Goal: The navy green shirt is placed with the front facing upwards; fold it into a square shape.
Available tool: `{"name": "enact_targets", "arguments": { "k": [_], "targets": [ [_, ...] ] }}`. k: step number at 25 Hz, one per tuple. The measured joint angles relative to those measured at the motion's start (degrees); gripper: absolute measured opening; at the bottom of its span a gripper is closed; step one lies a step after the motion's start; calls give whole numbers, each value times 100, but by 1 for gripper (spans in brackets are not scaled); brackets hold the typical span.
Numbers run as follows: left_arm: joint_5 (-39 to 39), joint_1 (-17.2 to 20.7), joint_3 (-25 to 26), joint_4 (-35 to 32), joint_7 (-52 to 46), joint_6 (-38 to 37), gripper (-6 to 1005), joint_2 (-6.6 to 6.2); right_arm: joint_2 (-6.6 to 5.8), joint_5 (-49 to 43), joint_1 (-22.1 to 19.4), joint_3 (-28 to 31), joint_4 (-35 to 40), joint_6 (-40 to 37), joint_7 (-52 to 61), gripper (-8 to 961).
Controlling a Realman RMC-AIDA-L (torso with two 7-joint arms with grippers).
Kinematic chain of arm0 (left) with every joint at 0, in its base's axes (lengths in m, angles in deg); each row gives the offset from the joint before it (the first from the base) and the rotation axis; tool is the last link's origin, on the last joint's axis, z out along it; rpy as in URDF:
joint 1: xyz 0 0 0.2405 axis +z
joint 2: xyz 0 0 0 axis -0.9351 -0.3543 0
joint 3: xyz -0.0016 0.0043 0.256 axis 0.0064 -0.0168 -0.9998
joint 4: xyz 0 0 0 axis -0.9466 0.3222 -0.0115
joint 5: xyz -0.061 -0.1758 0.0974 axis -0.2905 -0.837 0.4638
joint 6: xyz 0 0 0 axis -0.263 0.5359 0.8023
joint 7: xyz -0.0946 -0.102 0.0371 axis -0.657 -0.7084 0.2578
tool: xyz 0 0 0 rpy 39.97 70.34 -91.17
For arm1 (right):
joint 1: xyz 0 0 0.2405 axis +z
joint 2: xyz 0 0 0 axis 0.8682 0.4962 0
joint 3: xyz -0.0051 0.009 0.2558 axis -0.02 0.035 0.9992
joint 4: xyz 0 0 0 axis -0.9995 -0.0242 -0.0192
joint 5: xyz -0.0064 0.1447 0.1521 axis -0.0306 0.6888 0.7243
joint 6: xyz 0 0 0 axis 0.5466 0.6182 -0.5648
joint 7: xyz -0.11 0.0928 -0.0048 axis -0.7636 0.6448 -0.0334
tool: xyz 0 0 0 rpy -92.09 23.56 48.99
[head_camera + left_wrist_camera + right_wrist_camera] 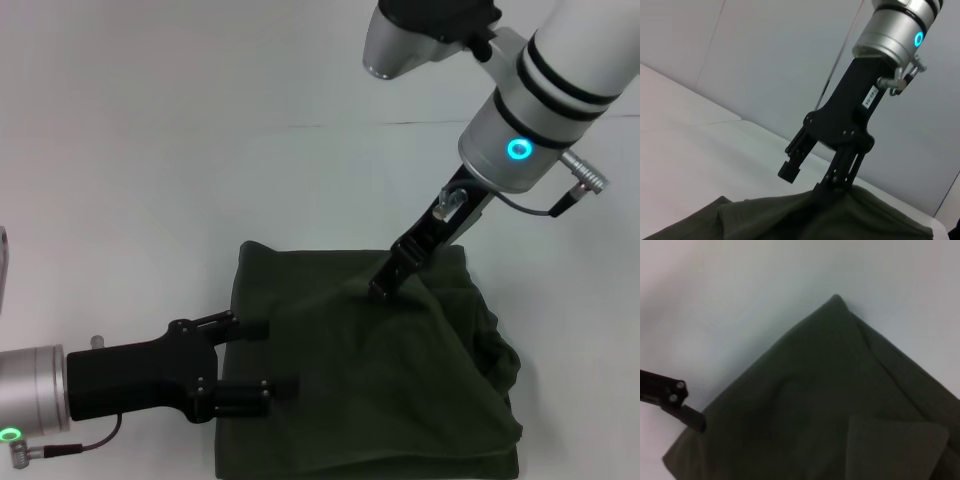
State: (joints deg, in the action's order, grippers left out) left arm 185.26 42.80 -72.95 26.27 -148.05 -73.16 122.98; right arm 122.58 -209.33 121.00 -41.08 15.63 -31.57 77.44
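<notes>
Lying on the white table (150,150), the navy green shirt (350,380) is folded into a thick pad that is close to a square. It fills the head view from the middle down to 6 o'clock. Its edge at 3 o'clock is bumpy and bunched up.

The right gripper (385,285) comes down from 1 o'clock and its tip is still above the top layer of cloth near the far edge. From the left wrist camera, its fingers (790,170) stand apart, both clear of the cloth, so it is not pinching anything.

The left gripper (270,357) reaches in from 8 o'clock, low over the shirt's near side. Its two fingers are spread wide with nothing between them.
</notes>
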Motion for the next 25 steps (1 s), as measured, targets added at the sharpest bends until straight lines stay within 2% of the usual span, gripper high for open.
{"name": "enact_targets", "arguments": {
  "k": [10,25],
  "targets": [
    [-27,-15,0,31,-21,4,929,0,6,128,111,-588,-400,450,0,858],
    [-53,-53,-30,156,-28,12,926,0,8,118,157,-709,-727,697,6,850]
  ]
}}
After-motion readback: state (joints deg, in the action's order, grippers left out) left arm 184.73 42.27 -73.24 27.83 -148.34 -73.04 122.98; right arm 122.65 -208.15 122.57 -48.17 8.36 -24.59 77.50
